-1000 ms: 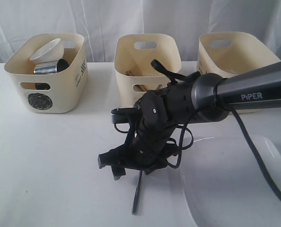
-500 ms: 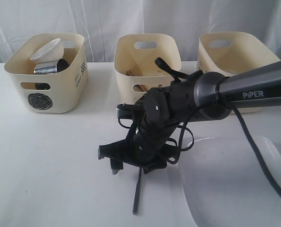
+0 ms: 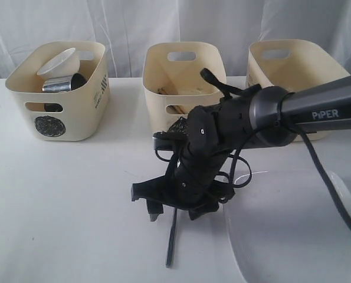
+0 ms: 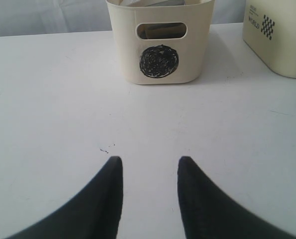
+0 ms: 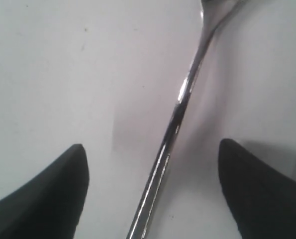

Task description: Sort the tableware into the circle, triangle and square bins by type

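Hovers low over a slim steel utensil (image 3: 172, 242) with the right gripper (image 3: 176, 212), jaws spread wide to either side of the handle and clamped on nothing. Lies flat on the white table (image 3: 75, 194), this utensil, just beside the large white square plate (image 3: 293, 236) and well apart from the three cream bins at the back. Cannot tell from the close view whether spoon or fork: shows only the start of a widening head. Looks light, rigid and slick, thin enough to sit nearly flush with the tabletop, and likely to skate or pivot if pinched off-centre. Calls for a pinch across the narrow handle near its middle, fingertips right down at the surface. Waits elsewhere with the left gripper (image 4: 150, 199), jaws apart and empty, facing the circle bin (image 4: 160, 50).
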### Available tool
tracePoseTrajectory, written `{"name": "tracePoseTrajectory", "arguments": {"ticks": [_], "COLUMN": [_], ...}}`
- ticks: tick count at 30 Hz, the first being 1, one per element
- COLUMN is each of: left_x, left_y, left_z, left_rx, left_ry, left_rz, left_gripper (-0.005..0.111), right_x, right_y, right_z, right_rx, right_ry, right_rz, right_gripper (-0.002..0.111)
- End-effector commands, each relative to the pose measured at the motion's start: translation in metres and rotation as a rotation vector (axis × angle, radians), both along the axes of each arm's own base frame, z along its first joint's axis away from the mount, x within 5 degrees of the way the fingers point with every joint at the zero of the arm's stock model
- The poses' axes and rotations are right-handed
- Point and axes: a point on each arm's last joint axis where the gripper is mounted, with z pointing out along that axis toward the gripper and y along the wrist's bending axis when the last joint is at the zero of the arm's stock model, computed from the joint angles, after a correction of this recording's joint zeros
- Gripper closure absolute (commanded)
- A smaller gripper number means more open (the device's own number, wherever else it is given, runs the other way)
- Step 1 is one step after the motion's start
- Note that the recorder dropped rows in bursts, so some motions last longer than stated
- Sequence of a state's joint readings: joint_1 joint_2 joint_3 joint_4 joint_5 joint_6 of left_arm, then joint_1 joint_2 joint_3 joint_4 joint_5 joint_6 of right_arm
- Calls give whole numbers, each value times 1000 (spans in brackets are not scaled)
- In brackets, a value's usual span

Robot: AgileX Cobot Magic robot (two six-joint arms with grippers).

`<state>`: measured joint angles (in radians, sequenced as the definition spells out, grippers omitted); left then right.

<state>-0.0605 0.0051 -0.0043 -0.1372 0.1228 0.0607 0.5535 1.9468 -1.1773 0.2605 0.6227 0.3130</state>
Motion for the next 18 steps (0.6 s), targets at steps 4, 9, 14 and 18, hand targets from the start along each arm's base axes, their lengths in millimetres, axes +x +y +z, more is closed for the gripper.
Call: {"name": "tracePoseTrajectory", "arguments": {"ticks": [4, 9, 14, 18], "left_x": [0, 0, 0, 0], "left_y": [0, 0, 0, 0], "left_z": [-1, -1, -1, -1], "left_rx": [-8, -8, -8, -8], "left_ry": [3, 3, 3, 3], "left_rz": [-2, -2, -2, -2], "left_gripper": [65, 65, 65, 65], "right_x": [1, -15, -19, -21], "right_y": [-11, -21, -25, -26], "right_z": [33, 36, 51, 56], "right_rx": [15, 15, 65, 87], "right_ry": [-95, -108, -202, -218], "right_rz": [9, -1, -21, -35], "right_gripper": [40, 40, 40, 40]}}
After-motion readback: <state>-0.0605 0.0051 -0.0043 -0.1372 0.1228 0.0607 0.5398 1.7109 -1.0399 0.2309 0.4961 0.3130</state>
